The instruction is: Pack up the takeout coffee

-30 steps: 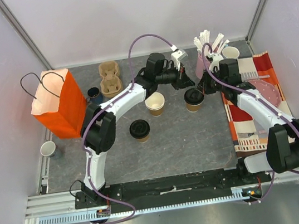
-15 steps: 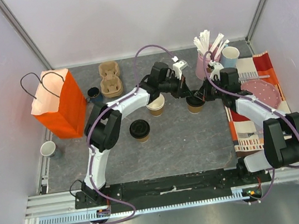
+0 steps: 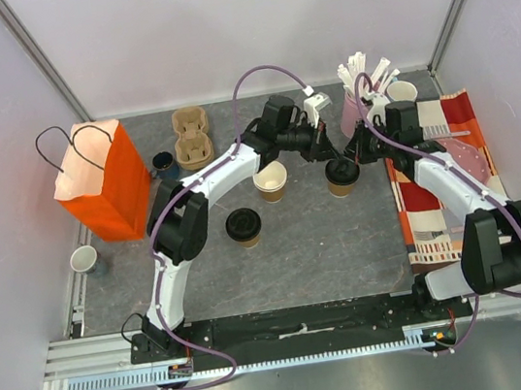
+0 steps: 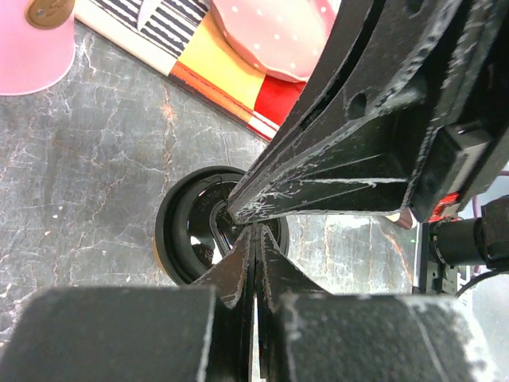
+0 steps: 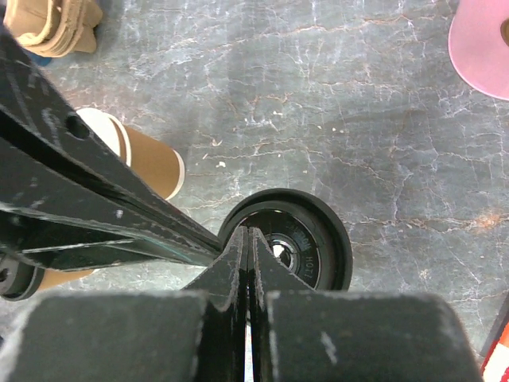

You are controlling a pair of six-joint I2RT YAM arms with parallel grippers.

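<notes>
A brown kraft takeout coffee cup (image 3: pixel 342 181) with a black lid (image 4: pixel 184 232) (image 5: pixel 316 247) stands right of centre. My left gripper (image 3: pixel 333 159) (image 4: pixel 256 232) is shut, its tips resting on the lid's middle. My right gripper (image 3: pixel 352 156) (image 5: pixel 249 233) is shut too, and meets the same lid from the other side, tip to tip with the left. Neither holds anything. A second lidded kraft cup (image 3: pixel 244 227) stands nearer the front. An open kraft cup (image 3: pixel 271 181) (image 5: pixel 149 161), cream inside, has no lid and stands under the left forearm.
An orange paper bag (image 3: pixel 96 180) stands open at the left. Cardboard cup carriers (image 3: pixel 191 137) and a dark blue mug (image 3: pixel 163 162) sit to the right of it. A pink holder of white sticks (image 3: pixel 355 107), a light blue cup (image 3: pixel 402 92), a striped cloth (image 3: pixel 438 198) and a pink dotted plate (image 3: pixel 466 159) fill the right.
Both shut grippers have closed in from either side and come together on the lid of the right-hand cup. The cup has shifted only slightly.
</notes>
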